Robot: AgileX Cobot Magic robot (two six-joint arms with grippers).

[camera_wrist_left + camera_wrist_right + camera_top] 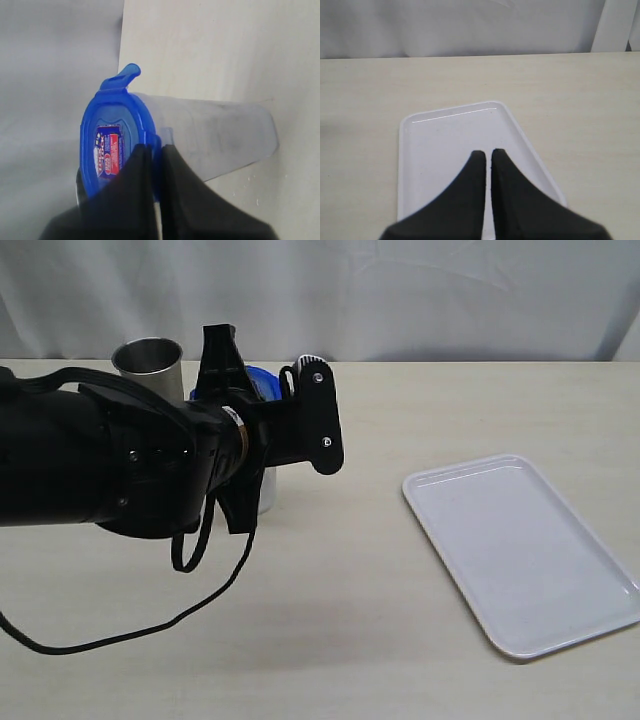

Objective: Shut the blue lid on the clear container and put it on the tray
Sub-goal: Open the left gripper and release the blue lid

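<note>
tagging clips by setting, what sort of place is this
Likely a robot test bench rather than a home: a pale wooden table, a plain white curtain behind it, and only a few props laid out, the tray, a steel cup and the clear container.

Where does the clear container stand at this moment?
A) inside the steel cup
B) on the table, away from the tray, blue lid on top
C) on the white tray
B: the clear container, with the blue lid on it, stands on the table, apart from the tray.
</note>
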